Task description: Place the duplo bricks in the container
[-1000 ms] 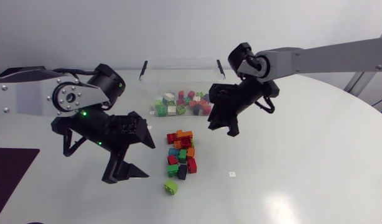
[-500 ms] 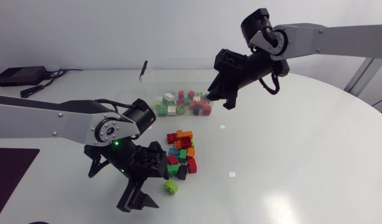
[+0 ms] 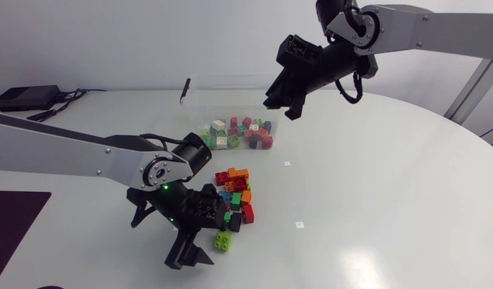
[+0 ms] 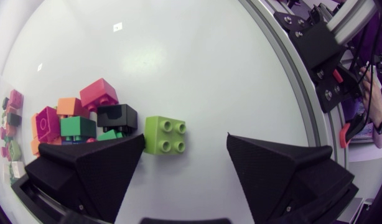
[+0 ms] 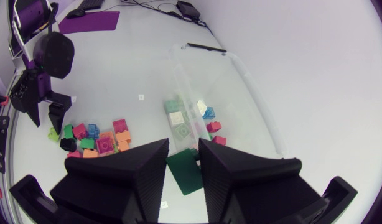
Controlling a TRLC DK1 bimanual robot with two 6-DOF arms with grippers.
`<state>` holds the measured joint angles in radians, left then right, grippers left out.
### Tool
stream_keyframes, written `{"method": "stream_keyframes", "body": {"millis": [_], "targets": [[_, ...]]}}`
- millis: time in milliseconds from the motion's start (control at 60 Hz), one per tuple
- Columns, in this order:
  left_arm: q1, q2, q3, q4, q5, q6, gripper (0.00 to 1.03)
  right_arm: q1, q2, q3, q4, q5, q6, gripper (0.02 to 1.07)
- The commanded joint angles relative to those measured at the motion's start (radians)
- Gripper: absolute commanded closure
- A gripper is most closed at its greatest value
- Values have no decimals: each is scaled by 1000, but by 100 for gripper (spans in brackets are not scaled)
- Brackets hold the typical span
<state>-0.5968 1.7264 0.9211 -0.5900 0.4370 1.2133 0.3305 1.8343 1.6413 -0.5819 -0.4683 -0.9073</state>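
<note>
Right gripper (image 3: 285, 106), clamped on dark green brick (image 5: 188, 174), has lifted to container (image 3: 230, 84), upper centre; release due; left gripper (image 4: 185, 146), fingers apart, now straddles lime brick (image 4: 165, 135).

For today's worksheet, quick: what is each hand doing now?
Left hand: open, holding nothing.
Right hand: closed on a dark green brick.

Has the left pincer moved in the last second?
Yes. The left pincer has come away from the container, and its open fingers now flank the lime brick.
</note>
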Motion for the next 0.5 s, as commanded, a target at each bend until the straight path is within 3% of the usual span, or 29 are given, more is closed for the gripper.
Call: {"method": "stream_keyframes", "body": {"millis": [0, 417, 483], "targets": [[-8, 29, 16, 6, 0, 34, 12, -8, 25, 49, -22, -4, 22, 90], [-24, 101, 62, 53, -14, -18, 12, -8, 49, 123, -21, -6, 54, 90], [-23, 102, 67, 53, -14, -37, 17, -10, 49, 134, -15, -6, 62, 90]]}}
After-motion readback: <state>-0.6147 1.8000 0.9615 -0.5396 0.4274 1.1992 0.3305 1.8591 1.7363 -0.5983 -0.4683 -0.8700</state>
